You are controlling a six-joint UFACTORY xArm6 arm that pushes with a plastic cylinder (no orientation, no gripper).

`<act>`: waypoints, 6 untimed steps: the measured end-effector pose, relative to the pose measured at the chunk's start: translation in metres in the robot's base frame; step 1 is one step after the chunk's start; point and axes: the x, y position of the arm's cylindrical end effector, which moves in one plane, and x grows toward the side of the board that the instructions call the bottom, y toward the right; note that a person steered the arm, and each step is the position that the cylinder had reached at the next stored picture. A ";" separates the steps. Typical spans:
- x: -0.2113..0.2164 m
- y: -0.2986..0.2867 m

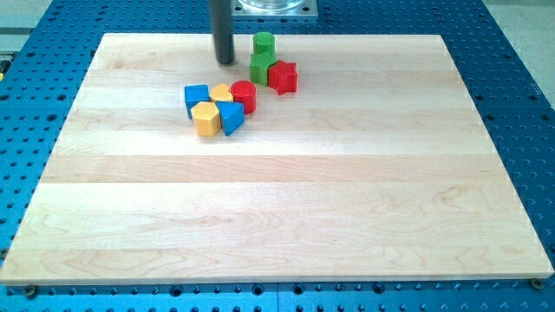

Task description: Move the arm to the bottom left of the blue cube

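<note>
Wooden counter [277, 217] fills view. Blue cube [197, 98] leftmost in cluster, touching yellow block [206, 119]; blue wedge-like block [231, 117], possibly triangular, beside it. Tip [225, 61] behind cluster, clear of cube. Red cylinder [244, 95], green blocks [263, 57], red star-like block [283, 77] rightward. No fingers on rod.

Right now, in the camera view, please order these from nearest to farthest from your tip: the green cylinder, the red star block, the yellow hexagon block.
Measured from my tip:
1. Green cylinder, just to the view's right of the tip, slightly higher.
2. Red star block, farther to the view's right, a little lower.
3. Yellow hexagon block, below the tip, toward the view's bottom, in the cluster beside the blue cube.
</note>
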 end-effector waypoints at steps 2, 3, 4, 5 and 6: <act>0.065 -0.059; 0.090 -0.089; 0.140 -0.101; 0.155 -0.076; 0.151 -0.012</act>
